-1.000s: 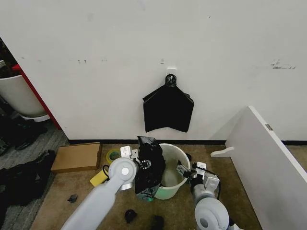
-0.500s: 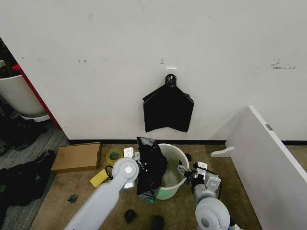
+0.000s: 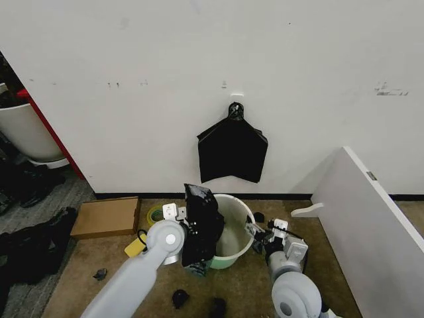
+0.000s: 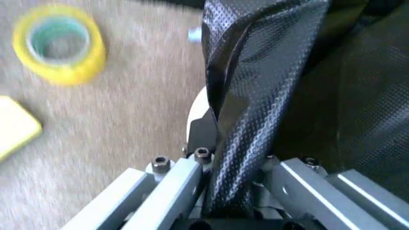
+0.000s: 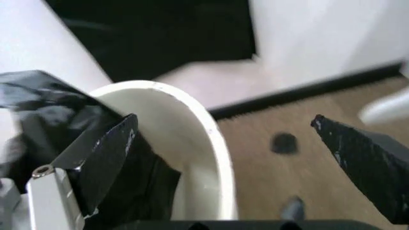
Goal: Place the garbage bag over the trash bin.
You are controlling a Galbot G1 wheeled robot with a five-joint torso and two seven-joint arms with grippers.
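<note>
The trash bin point(image 3: 232, 228), a round white bucket, stands on the carpet near the wall. The garbage bag point(image 3: 202, 222), glossy crinkly black plastic, hangs bunched over the bin's left rim. My left gripper point(image 3: 189, 228) is shut on it; the left wrist view shows the garbage bag point(image 4: 240, 143) pinched between the metal fingers point(image 4: 172, 184). My right gripper point(image 3: 258, 233) is open at the bin's right side. In the right wrist view it point(image 5: 223, 120) straddles the bin wall point(image 5: 198, 129), one finger point(image 5: 102, 158) inside against bag plastic point(image 5: 38, 103), the other outside.
A flat black bundle point(image 3: 232, 151) hangs on a wall hook above the bin. A cardboard box point(image 3: 106, 216), yellow tape roll point(image 3: 156, 214) and yellow block point(image 3: 136, 246) lie left. A white panel point(image 3: 371, 225) leans at the right. Small dark items point(image 3: 180, 298) lie on the near carpet.
My left gripper has raised the bag a little and drawn it leftward at the rim. The right gripper has shifted slightly right, and the bin sits a bit higher in the picture.
</note>
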